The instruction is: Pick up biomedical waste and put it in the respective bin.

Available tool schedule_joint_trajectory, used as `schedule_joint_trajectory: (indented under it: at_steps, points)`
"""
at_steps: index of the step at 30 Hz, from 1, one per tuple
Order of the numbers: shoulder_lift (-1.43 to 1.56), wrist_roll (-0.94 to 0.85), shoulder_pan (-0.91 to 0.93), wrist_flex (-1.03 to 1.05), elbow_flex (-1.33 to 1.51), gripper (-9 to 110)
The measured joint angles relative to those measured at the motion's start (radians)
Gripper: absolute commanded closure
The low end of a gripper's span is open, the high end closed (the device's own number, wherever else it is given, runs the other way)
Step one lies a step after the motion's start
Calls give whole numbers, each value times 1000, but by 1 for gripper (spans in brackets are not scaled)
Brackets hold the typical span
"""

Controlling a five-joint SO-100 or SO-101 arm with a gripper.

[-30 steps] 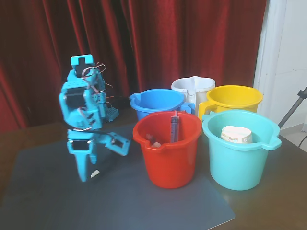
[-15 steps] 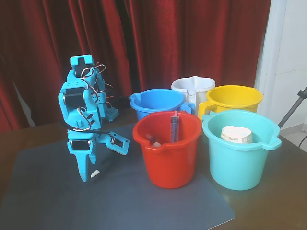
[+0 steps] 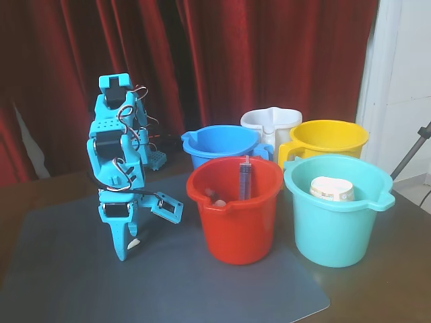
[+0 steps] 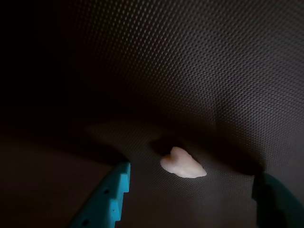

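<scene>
The biomedical waste, a tiny off-white tooth-like piece, lies on the dark dotted mat. In the fixed view it shows as a small white speck beside the gripper's lower finger. My teal gripper points down at the mat at the left of the fixed view. It is open, with one finger to the left and one to the right of the piece, and it does not touch the piece. The bin, a yellow bucket, stands at the back right, far from the gripper.
A red bucket holding an upright syringe stands right of the arm. A teal bucket holds a white roll. A blue bucket and a white bucket stand behind. A grey mat covers the table.
</scene>
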Motion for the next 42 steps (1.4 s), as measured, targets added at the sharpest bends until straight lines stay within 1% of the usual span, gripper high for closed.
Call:
schedule_joint_trajectory:
  at_steps: [12, 15, 17, 18, 20, 32, 33, 35, 42]
  points:
    - [0, 8, 0, -3, 5, 74]
    - [2, 8, 0, -6, 8, 79]
    - [2, 8, 0, -17, 17, 85]
    - [2, 9, 0, -40, 18, 90]
    - [2, 9, 0, -60, 20, 93]
    - [14, 9, 0, -153, 94, 94]
    - [11, 9, 0, -163, 101, 95]
    - [11, 9, 0, -166, 103, 102]
    - [9, 29, 0, -167, 103, 102]
